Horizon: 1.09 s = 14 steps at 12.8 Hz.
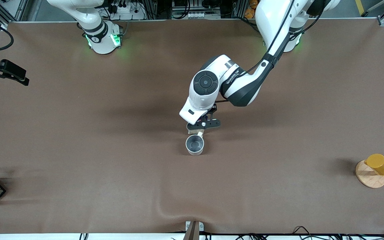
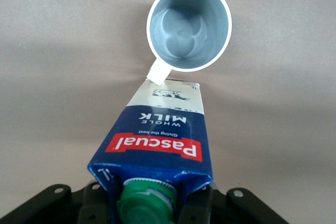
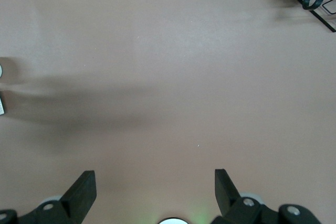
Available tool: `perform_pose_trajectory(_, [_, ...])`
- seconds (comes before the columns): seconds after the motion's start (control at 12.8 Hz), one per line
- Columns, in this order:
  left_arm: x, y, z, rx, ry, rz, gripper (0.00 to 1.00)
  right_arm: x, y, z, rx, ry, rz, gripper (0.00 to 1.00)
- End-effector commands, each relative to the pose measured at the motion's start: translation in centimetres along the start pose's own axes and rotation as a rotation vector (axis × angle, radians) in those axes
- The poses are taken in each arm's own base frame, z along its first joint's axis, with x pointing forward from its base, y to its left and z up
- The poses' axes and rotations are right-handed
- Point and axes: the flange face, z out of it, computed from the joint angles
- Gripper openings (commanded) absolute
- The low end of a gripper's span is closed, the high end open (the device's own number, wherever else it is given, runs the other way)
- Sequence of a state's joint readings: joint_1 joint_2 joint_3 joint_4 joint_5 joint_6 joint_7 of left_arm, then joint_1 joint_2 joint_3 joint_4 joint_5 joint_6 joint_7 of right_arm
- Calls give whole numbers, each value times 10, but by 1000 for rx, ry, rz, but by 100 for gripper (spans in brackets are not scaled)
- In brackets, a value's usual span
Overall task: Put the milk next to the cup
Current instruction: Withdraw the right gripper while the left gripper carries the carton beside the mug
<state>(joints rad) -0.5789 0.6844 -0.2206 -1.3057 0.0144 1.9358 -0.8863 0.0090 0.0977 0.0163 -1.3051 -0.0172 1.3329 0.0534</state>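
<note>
Left tool (image 1: 201,126) pinches milk carton (image 2: 157,135) near cap, beside mug (image 1: 194,145); light, crushable card. Right tool (image 3: 155,190) spread, waiting.

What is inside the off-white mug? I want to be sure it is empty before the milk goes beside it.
The cup shows only its bare grey inside. The milk, in the left gripper, stands beside its handle; the table under both is hidden.

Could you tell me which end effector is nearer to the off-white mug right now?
Left. The left end effector, shut on the milk, is right beside the mug. The right end effector waits open above bare table near its own base.
</note>
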Motion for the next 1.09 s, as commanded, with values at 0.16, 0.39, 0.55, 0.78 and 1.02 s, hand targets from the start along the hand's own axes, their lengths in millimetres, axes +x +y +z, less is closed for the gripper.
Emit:
perform_pose_trajectory(0.16, [-1,2,-1,26,8,25,44,-9,13,-2,30,15,-29,100])
perform_pose_trajectory(0.39, [-2,3,2,30,6,23,59,-9,14,-2,36,17,-27,100])
perform_pose_trajectory(0.55, [-1,3,-1,30,13,22,73,-10,20,-2,36,16,-35,100])
perform_pose_trajectory(0.78, [3,-2,-23,10,35,14,100,-10,40,-2,73,20,-44,100])
perform_pose_trajectory(1.02, [-6,-8,-62,8,49,14,100,-13,54,-6,84,29,-36,100])
